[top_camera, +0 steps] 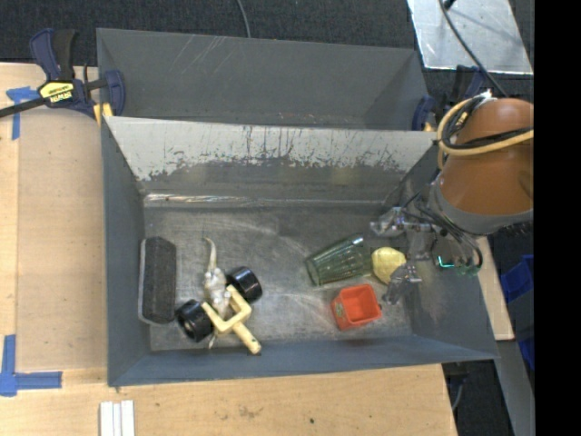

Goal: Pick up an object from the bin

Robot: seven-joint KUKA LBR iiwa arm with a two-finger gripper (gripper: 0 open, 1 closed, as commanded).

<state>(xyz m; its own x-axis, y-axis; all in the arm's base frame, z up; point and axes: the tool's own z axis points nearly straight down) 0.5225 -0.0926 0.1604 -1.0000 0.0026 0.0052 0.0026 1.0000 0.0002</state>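
Arm leans over the bin's (272,166) right edge, gripper (398,249) low, fingers apparently open astride a yellow lump (388,262). Green glass (337,261) and red cup (355,306) lie beside it; brush (160,280) and wheeled toy (223,311) near the left edge.

The gripper (403,249) hides the right side of a yellow lump (385,262) by the bin's (272,166) right wall; a whitish thing (213,278) front-left is too small to identify.

A single camera looks steeply down from above and slightly aside, taking in the whole grey bin (272,166), with the arm (486,162) entering from the right.
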